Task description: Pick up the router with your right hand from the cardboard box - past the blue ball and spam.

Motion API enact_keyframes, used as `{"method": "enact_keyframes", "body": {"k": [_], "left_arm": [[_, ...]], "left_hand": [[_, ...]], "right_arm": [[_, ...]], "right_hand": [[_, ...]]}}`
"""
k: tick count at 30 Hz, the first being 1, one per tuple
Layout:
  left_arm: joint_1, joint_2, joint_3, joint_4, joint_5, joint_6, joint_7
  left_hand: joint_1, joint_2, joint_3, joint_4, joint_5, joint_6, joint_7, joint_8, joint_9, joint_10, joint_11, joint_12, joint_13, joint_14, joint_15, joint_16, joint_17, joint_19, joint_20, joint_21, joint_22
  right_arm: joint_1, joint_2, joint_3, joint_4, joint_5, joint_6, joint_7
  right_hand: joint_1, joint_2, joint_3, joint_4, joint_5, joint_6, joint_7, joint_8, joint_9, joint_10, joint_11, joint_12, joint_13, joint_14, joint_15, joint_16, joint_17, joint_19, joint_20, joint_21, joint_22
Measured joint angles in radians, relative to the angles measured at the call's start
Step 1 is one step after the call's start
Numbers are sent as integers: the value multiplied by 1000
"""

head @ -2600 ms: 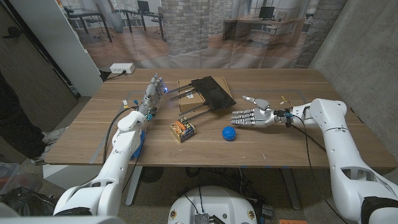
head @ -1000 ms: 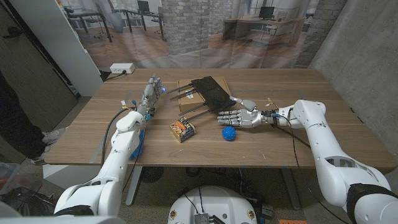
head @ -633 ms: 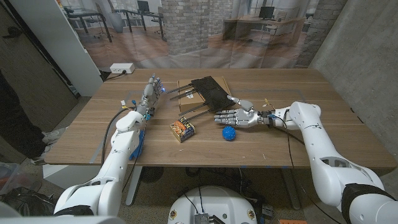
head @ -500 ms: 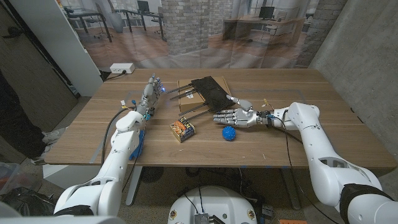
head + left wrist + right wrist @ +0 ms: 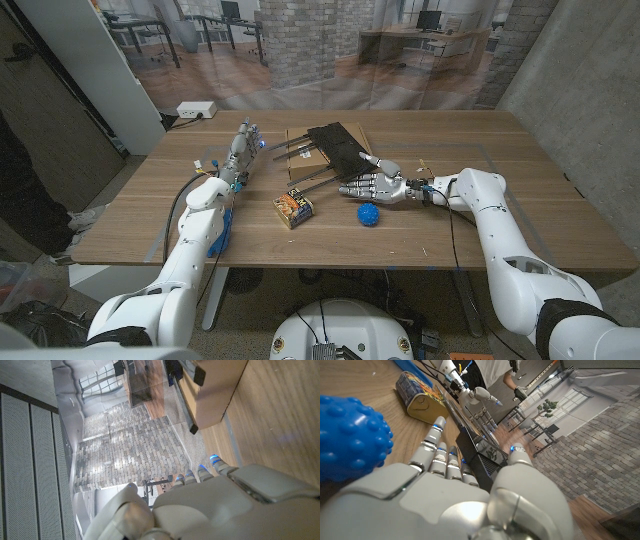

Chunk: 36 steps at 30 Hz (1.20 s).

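Observation:
The black router (image 5: 340, 148) lies tilted on the flat cardboard box (image 5: 303, 143) at the table's far middle, its antennas sticking out toward the left. My right hand (image 5: 372, 186) hovers just in front of the router's right end, fingers stretched out and apart, thumb raised by the router's edge, holding nothing. The blue ball (image 5: 369, 213) sits just in front of this hand, and the spam can (image 5: 293, 207) lies to its left. In the right wrist view my right hand (image 5: 460, 497) reaches past the ball (image 5: 350, 435) toward the router (image 5: 481, 464). My left hand (image 5: 243, 148) stands left of the box, fingers straight.
The spam can (image 5: 422, 400) lies beyond my right fingertips in the right wrist view, with a person (image 5: 492, 367) behind the table. The box's side (image 5: 220, 390) shows in the left wrist view. A white power strip (image 5: 196, 109) sits at the table's far left corner.
My right hand has moved left across the table, past the blue ball, up to the router's right end. The left hand, the ball and the can have stayed put.

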State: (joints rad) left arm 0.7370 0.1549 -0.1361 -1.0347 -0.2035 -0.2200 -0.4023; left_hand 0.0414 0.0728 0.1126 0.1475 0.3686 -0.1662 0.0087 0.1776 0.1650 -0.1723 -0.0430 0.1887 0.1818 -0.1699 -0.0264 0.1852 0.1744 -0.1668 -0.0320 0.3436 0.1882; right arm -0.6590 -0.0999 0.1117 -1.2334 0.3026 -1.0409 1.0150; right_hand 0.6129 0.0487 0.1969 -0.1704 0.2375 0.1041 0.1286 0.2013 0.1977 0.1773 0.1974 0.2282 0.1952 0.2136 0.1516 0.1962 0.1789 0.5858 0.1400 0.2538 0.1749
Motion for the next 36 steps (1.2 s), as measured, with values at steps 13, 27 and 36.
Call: {"method": "enact_keyframes", "body": {"k": [13, 27, 36], "left_arm": [[-18, -2, -5, 30, 8, -3, -6], [-45, -7, -15, 75, 17, -20, -14], [-52, -11, -22, 88, 26, -24, -16]], "left_hand": [[0, 0, -4, 4, 5, -4, -4, 0, 5, 0, 0, 0, 0, 0, 0, 0, 0, -5, 5, -4, 0], [0, 0, -8, 0, 5, -4, -4, 0, 5, 0, 0, 0, 0, -2, 8, 0, 0, -5, 5, -4, 0], [0, 0, -8, 0, 5, -4, -4, 0, 5, 0, 0, 0, 0, -2, 8, 0, 0, -5, 5, -11, 0]], "right_arm": [[9, 8, -18, -15, -24, -11, -15], [9, 39, -18, -119, -65, -155, -156], [3, 74, 2, -201, -88, -236, -259]], "right_hand": [[103, 14, 12, 12, 1, 24, 2, -2, 5, 29, -38, 12, 3, 135, -60, 27, 14, 217, 28, 64, 9], [253, 100, 46, 20, 1, 321, 18, 58, 1, 327, -88, 90, -1, 507, -216, 125, 47, 352, -150, 142, 42], [359, 108, 65, 15, 0, 515, -3, 95, 5, 534, -109, 163, 10, 748, -282, 295, 210, 387, -186, 260, 115]]}}
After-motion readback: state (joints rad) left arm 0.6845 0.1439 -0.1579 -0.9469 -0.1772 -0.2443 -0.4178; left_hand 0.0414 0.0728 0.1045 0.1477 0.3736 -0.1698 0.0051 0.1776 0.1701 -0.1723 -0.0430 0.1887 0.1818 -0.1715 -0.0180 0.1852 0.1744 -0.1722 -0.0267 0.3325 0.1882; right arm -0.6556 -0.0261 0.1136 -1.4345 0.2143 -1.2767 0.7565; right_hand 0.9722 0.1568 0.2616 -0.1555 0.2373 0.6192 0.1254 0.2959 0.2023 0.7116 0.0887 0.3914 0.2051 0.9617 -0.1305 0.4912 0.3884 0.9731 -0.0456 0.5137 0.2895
